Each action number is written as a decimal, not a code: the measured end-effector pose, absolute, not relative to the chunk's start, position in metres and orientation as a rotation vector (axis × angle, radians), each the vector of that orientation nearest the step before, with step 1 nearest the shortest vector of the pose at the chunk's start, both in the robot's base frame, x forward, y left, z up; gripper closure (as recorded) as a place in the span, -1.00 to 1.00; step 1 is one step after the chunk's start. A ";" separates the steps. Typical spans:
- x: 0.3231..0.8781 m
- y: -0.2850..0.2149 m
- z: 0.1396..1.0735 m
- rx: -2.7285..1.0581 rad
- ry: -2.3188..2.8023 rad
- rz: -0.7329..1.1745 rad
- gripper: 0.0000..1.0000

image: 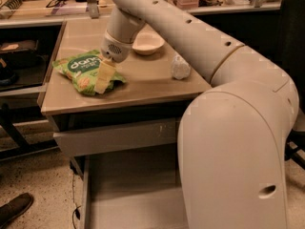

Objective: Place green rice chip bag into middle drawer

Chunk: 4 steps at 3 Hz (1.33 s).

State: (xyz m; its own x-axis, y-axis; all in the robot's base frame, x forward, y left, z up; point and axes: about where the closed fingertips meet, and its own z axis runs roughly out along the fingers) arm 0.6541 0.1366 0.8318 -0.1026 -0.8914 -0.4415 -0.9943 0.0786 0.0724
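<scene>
The green rice chip bag (81, 70) lies flat on the left part of the tan tabletop (143, 87). My gripper (105, 75) comes down from the arm's white wrist (116, 44) and rests on the bag's right end, touching it. The middle drawer (133, 190) is pulled open below the table; its grey floor is bare and the arm's large white body hides its right side.
A pale shallow bowl (147, 43) stands at the back of the tabletop. A white patterned bottle (180, 67) lies near the table's right edge. A closed grey drawer front (114, 137) sits under the tabletop. A shoe (14, 209) shows at the lower left on the floor.
</scene>
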 end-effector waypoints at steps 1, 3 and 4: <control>0.654 0.137 0.832 -1.888 2.078 0.519 0.31; 0.654 0.137 0.832 -1.888 2.078 0.519 1.00; 0.654 0.137 0.832 -1.888 2.078 0.519 1.00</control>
